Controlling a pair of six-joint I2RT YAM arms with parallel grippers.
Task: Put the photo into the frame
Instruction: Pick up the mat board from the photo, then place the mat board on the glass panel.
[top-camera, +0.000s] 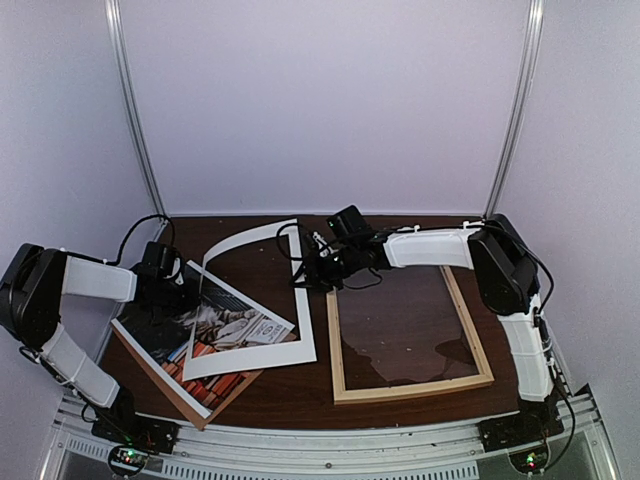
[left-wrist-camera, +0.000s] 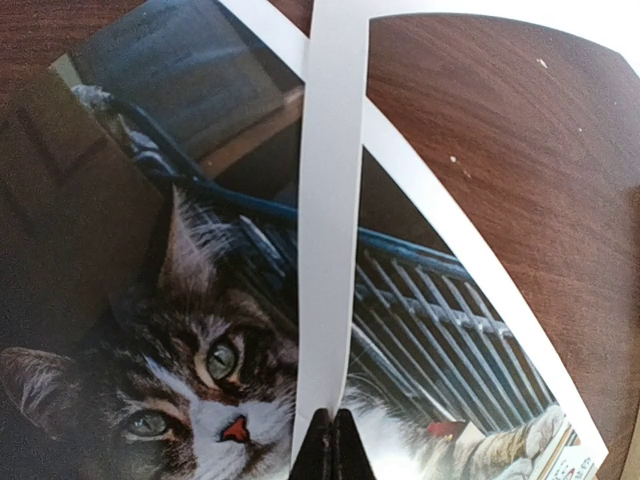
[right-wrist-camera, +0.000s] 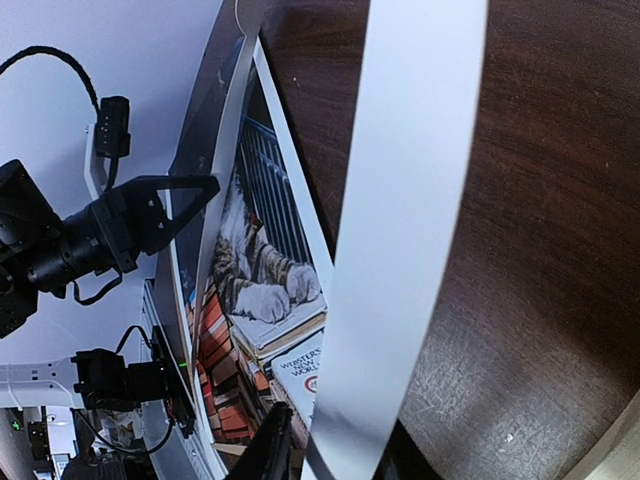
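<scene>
The photo (top-camera: 235, 325), a tabby cat on red books, lies face up at the left on a brown backing board (top-camera: 185, 392). A white open-centred mat (top-camera: 260, 355) lies over it, its far end raised and curved. My left gripper (top-camera: 188, 285) is shut on the mat's left strip (left-wrist-camera: 330, 200), with the cat's face (left-wrist-camera: 200, 370) just below it. My right gripper (top-camera: 308, 268) straddles the mat's right strip (right-wrist-camera: 400, 250). One dark finger (right-wrist-camera: 265, 450) shows a narrow gap from the strip; the other is hidden. The light wood frame (top-camera: 336, 350) lies flat to the right, with only a clear pane inside it.
The dark wood table (top-camera: 300, 385) ends at a metal rail along the near edge. Pale walls and two aluminium posts (top-camera: 135, 110) close in the back and sides. Black cables trail by both wrists. The right arm reaches across the frame's far end.
</scene>
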